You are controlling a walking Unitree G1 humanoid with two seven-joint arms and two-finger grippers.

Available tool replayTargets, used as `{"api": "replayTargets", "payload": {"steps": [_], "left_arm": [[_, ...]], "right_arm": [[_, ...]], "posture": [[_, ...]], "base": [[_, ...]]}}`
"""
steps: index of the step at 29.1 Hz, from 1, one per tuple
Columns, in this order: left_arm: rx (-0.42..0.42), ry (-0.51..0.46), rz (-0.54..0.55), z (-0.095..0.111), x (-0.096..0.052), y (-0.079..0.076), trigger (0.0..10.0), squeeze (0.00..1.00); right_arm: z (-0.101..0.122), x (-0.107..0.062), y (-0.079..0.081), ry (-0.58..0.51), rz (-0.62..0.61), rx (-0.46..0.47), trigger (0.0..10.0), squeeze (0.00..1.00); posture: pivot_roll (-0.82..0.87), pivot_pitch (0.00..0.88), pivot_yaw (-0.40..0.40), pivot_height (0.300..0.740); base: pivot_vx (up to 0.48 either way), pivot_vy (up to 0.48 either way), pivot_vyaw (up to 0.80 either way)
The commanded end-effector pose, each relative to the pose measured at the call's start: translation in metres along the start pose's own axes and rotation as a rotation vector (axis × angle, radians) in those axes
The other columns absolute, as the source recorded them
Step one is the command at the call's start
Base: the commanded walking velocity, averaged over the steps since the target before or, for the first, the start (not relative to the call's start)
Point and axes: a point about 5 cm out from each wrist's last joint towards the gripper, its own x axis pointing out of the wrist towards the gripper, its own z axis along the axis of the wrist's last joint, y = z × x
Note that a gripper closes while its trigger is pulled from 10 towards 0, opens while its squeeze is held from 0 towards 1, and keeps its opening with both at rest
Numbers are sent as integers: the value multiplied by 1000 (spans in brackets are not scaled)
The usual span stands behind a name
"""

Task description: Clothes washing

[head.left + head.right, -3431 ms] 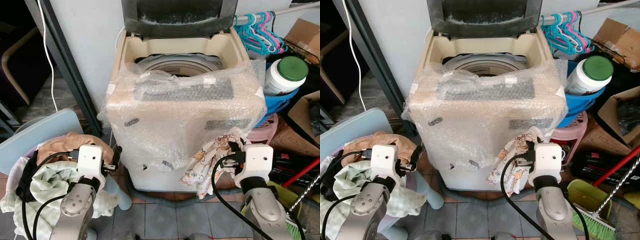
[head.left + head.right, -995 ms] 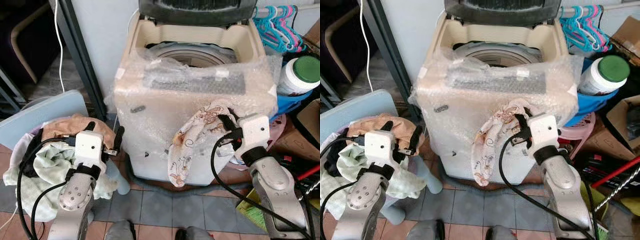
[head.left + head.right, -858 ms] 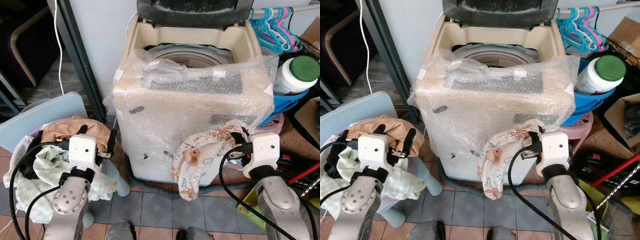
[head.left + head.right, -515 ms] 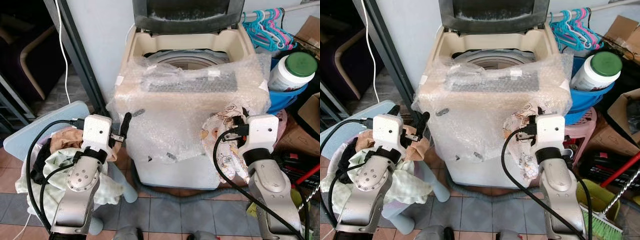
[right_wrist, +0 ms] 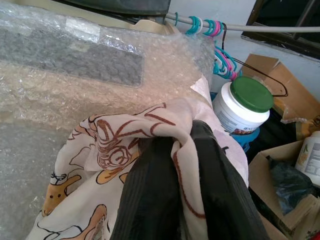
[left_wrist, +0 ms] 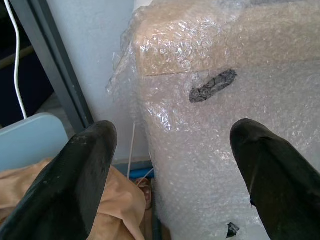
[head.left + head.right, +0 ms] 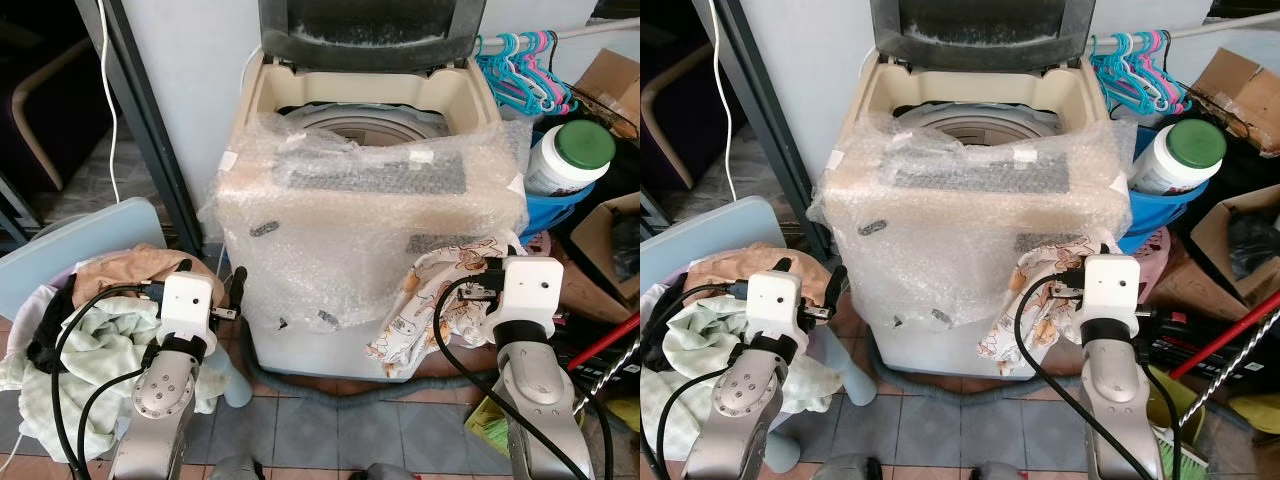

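Okay, head views: top-load washing machine (image 7: 370, 230) dead ahead, lid up, front wrapped in bubble wrap (image 7: 300, 270). Right tool (image 7: 478, 290) sits at the washer's lower right front, clamped on a cartoon-print cloth (image 7: 420, 310) that hangs down against the wrap. Left tool (image 7: 210, 285) is spread wide with nothing in it, above the light-blue chair (image 7: 670, 330) left of the washer, piled with a tan garment (image 7: 115, 270) and pale green cloth (image 7: 85, 350). Hangers (image 7: 525, 65) and green-lidded jar (image 7: 568, 155) at right.

Left wrist: both fingers (image 6: 82, 185) wide apart, wrapped washer corner between them, tan garment below.

Right wrist: fingers (image 5: 165, 195) pinched together, print cloth draped over them; jar beyond.
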Motion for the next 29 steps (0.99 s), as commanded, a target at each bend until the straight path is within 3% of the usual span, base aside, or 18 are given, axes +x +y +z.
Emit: {"api": "replayTargets", "payload": {"steps": [1, 3, 9, 10, 14, 19, 29], "left_arm": [[3, -24, 19, 3, 3, 1, 10000, 0], [-2, -27, 23, 1, 3, -2, 10000, 0], [-23, -15, 30, -4, 1, -10, 10000, 0], [-23, -13, 26, -4, 0, -9, 10000, 0], [-6, -5, 1, -8, -3, -6, 10000, 0], [-1, 2, 3, -8, -4, -3, 10000, 0], [-8, 24, -24, -12, -11, -4, 10000, 0]], "right_arm": [[1, 2, 1, -2, 32, -19, 10000, 0], [3, 4, 1, 0, 61, -32, 10000, 0], [4, 5, 2, -7, 86, -36, 10000, 0], [2, 3, 3, -4, 79, -22, 10000, 0], [-9, -12, -2, 31, 6, 5, 10000, 0], [-18, -28, -15, 77, -29, -5, 10000, 0], [-16, -25, -16, 66, -32, 0, 10000, 0]], "posture": [[-40, 0, -81, 740], [-49, 0, -121, 740], [-63, 0, -106, 740], [-76, 0, -60, 740], [-97, 0, -4, 740], [-106, 0, -3, 740], [-100, 0, 8, 740]], "base": [[0, 0, 0], [0, 0, 0], [0, 0, 0], [0, 0, 0], [0, 0, 0], [0, 0, 0], [0, 0, 0]]}}
